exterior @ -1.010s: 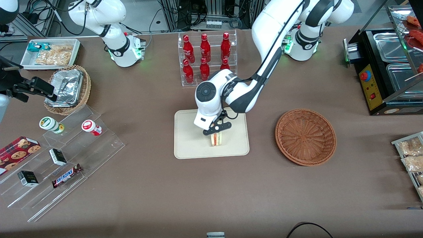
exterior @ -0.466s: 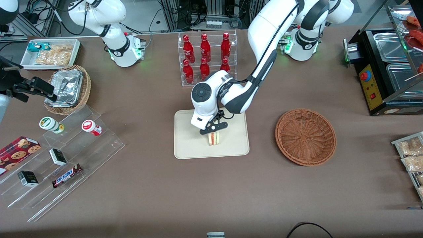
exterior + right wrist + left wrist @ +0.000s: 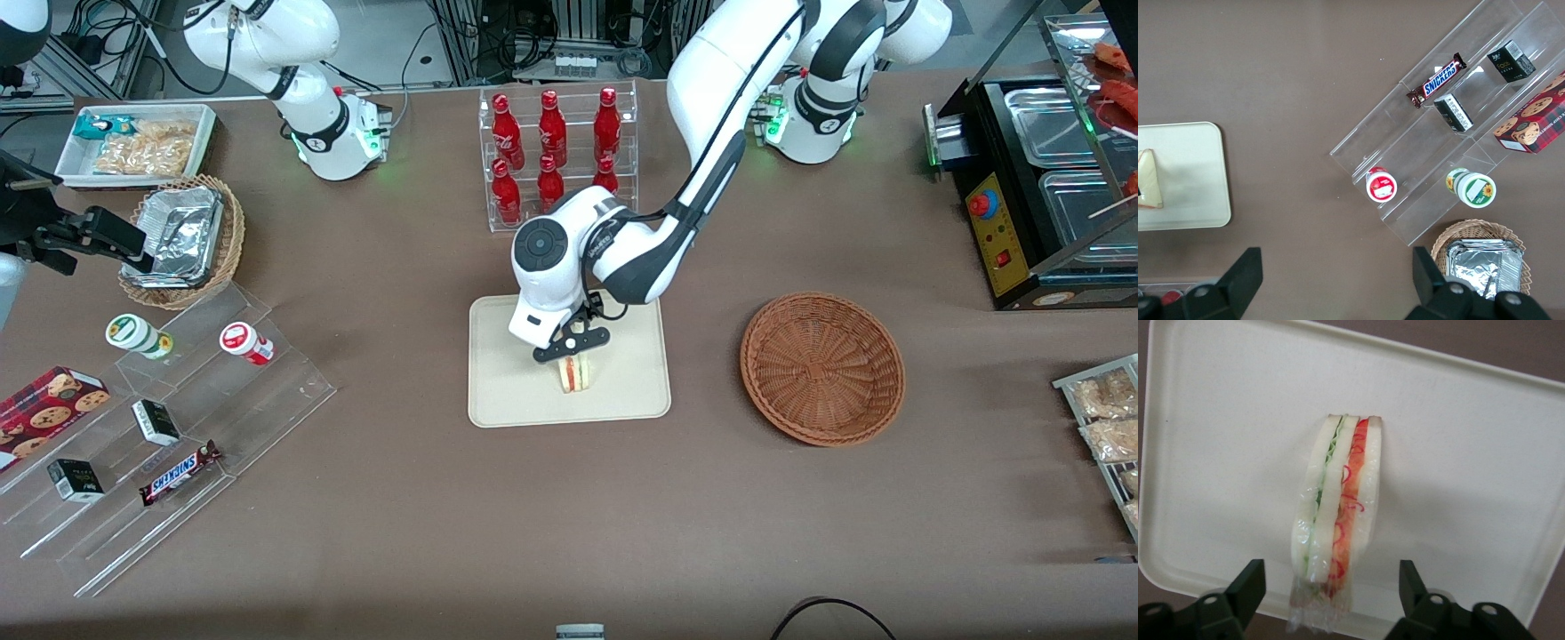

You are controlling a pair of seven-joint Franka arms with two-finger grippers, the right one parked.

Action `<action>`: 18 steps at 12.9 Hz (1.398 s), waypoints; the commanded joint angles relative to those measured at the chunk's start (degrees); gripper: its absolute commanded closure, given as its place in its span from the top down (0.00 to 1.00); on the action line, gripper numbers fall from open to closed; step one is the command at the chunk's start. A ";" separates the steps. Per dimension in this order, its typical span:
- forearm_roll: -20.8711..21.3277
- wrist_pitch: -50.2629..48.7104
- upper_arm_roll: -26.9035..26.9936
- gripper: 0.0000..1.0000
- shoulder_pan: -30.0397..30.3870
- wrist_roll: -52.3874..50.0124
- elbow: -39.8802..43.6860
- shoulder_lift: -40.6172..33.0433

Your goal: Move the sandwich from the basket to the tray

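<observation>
the sandwich (image 3: 576,374) stands on edge on the cream tray (image 3: 507,391) at the centre of the front frame, its bread slices upright and its red and green filling layers facing up; a clear wrapper shows at one end in the left wrist view. the left gripper (image 3: 571,346) hangs directly above the sandwich (image 3: 1337,513), with the fingers (image 3: 1248,587) spread apart on either side of it and a visible gap between each finger and the bread, so nothing is clamped. the tray (image 3: 1485,460) lies flat on the brown counter (image 3: 569,516). the reddish-brown wicker basket (image 3: 823,366) sits at centre right of the front frame, well apart from the tray and with nothing in it. a clear rack of red bottles (image 3: 553,151) stands above the tray in the front frame, farther from the front camera. a clear stepped shelf (image 3: 169,444) with a snickers bar (image 3: 178,472) occupies the lower left of the front frame, toward the parked arm's end
</observation>
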 commanded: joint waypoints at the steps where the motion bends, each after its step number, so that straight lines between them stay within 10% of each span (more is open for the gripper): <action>1: 0.55 -3.57 0.69 1.00 0.09 -0.02 -0.25 -4.18; 18: -0.24 -22.11 0.69 1.00 33.99 52.59 -25.13 -36.96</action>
